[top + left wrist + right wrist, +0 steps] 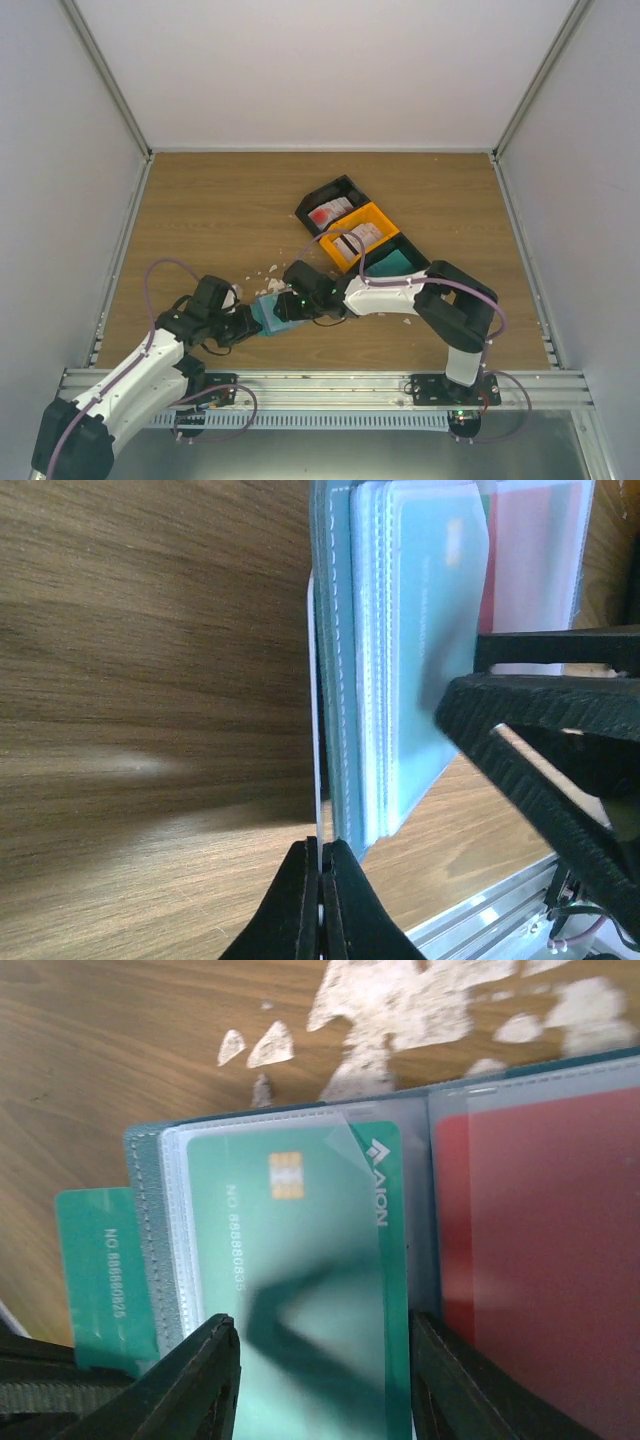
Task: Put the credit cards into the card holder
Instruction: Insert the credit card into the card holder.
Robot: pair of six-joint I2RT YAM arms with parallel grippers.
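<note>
Spread fingers [200,1380] of the right gripper [325,1385] stood on both sides of the green card [300,1250]. It lay just ahead of them in a clear pocket of the card holder [145,1210], with its long axis pointing away from the fingertips. This arm was the nearer one. Outside one finger a second teal card [95,1270] stuck out. Farther off, the left gripper [320,905] was pressed together on a thin sheet at the holder's edge; card or cover, I could not tell.
</note>
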